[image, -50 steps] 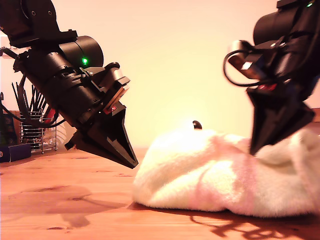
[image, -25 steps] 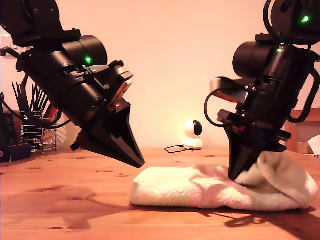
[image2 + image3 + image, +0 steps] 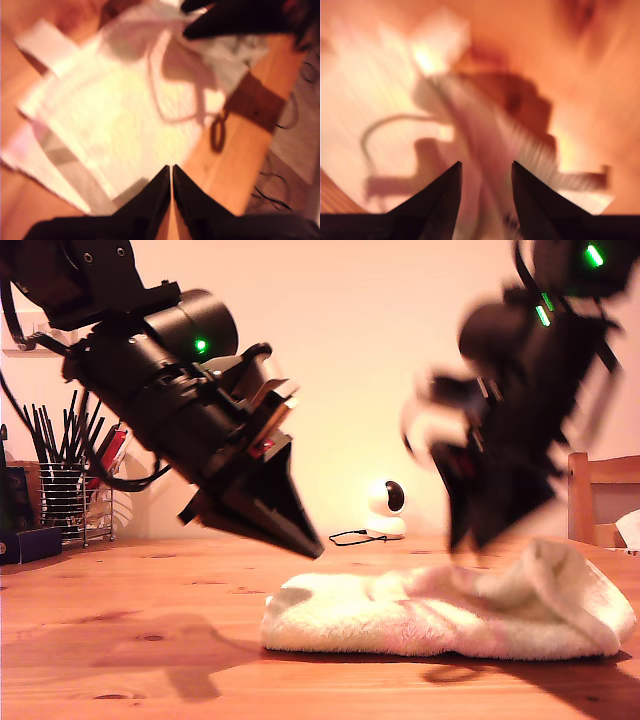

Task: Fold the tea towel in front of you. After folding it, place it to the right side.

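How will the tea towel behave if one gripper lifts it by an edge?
The tea towel will probably droop and unfold: it lies in soft, rounded folds, not crisp creases. Its fluffy terry pile should grip the fingers rather than slip. It looks light, so pushing would likely bunch it on the wooden table.

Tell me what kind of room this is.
Probably a home dining or kitchen area: a wooden table, a wooden chair behind it, and a wire rack of utensils by the wall.
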Robot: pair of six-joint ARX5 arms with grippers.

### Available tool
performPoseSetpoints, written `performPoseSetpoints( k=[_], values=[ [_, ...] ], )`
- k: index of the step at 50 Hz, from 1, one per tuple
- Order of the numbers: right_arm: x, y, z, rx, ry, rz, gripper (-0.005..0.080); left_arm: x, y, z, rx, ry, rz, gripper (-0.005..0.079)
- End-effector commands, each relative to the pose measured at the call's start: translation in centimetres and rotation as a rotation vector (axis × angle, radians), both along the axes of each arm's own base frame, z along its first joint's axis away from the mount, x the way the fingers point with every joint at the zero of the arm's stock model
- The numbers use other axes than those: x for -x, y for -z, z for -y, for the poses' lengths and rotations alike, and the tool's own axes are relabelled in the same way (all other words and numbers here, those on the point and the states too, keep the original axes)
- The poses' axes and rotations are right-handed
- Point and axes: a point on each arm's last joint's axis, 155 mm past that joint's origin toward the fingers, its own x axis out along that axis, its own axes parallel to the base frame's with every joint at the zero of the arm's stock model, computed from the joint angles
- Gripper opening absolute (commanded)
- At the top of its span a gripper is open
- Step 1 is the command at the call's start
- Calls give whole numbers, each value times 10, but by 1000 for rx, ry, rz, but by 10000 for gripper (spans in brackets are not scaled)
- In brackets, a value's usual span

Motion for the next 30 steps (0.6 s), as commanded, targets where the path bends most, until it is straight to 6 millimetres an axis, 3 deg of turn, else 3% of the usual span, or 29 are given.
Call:
performPoseSetpoints(
  k=[1,9,18,30],
  values=[
    [4,-9,-2,-10,-3,-18,282,-1,6,2,-2,0,1,-21],
    [25,-25,-17,-74,-52,-119,251,-8,6,5,9,-5,29,-21],
    [55,-24,-30,-114,-104,-224,-19,-13,16,8,12,-5,33,-21],
    [75,-18,-39,-92,-143,-274,-11,-15,41,9,-8,-5,3,-21]
  ],
)
